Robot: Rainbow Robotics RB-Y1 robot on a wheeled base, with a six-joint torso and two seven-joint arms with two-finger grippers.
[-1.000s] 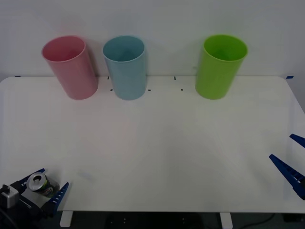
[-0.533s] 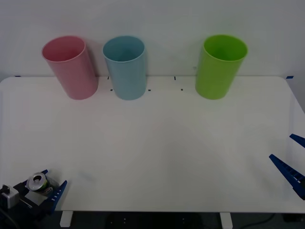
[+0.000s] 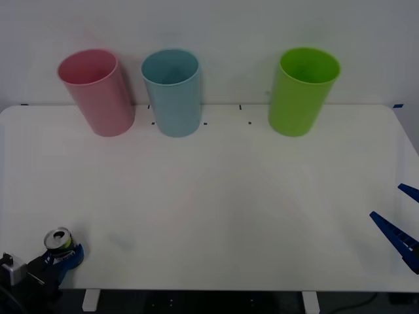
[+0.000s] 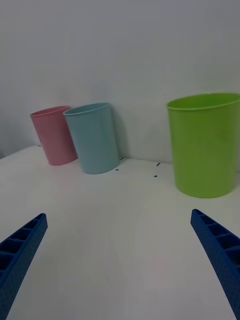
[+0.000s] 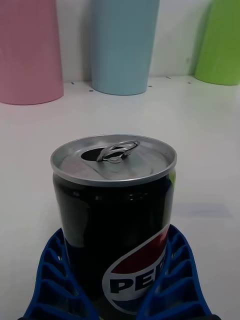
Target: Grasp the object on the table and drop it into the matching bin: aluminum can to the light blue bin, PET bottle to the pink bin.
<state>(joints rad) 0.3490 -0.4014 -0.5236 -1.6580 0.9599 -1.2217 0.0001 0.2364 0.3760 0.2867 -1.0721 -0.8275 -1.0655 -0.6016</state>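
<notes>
Aluminum can (image 3: pixel 59 240) upright on the table (image 3: pixel 216 209), near-left corner, between my left gripper (image 3: pixel 63 256) fingers. Three bins along the far edge: pink bin (image 3: pixel 96 91) leftmost, light blue bin (image 3: pixel 171 91) just right of it, lime green bin (image 3: pixel 302 90) well right of both. My right gripper (image 3: pixel 400 222) sits over the table's right edge.

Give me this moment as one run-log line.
left gripper: shut on aluminum can, near-left table corner | right gripper: open, idle, right edge | light blue bin: far, upright
</notes>
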